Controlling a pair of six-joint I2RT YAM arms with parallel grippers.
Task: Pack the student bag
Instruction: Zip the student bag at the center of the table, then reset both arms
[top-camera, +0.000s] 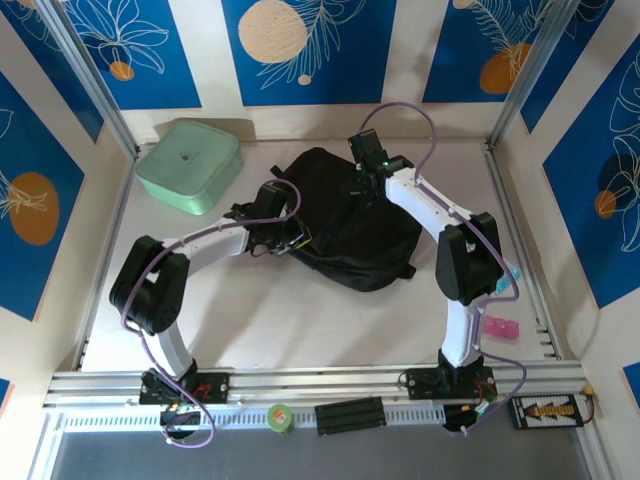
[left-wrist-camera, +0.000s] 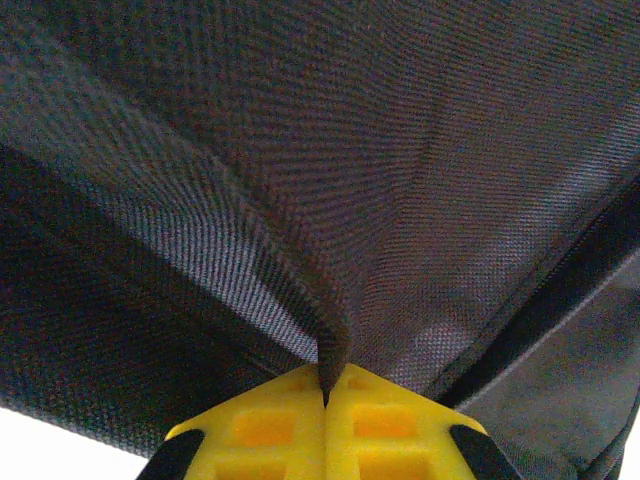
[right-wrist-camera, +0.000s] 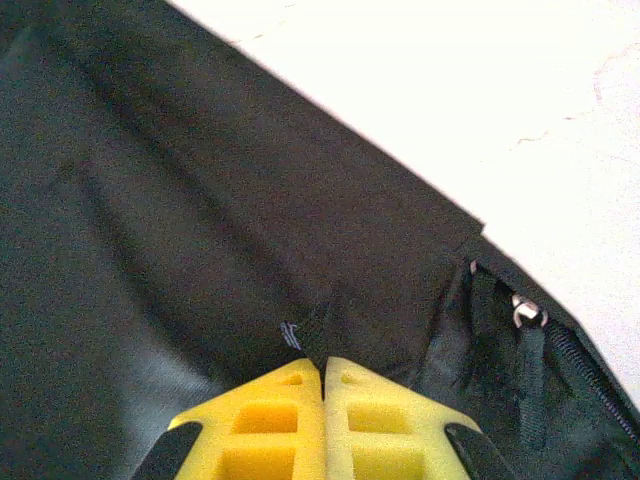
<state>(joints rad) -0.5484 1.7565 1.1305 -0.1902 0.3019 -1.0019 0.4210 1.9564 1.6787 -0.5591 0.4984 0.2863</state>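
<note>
The student bag (top-camera: 350, 225), a large black soft backpack, lies flat in the middle of the table. My left gripper (top-camera: 290, 235) is at its left edge. In the left wrist view its yellow fingers (left-wrist-camera: 265, 430) are shut on a raised fold of the bag's woven fabric (left-wrist-camera: 335, 330), with the left gripper (left-wrist-camera: 326, 395) pressed close above the cloth. My right gripper (top-camera: 372, 175) is at the bag's far edge. In the right wrist view the right gripper (right-wrist-camera: 323, 365) is shut, pinching dark bag fabric (right-wrist-camera: 250, 250) beside a zipper pull (right-wrist-camera: 527, 315).
A mint-green square lidded box (top-camera: 188, 165) stands at the back left, close to the bag. A pink item (top-camera: 500, 327) lies by the right arm's base. A green roll (top-camera: 281, 417) and a black block (top-camera: 350, 413) sit on the front rail. Walls enclose the table.
</note>
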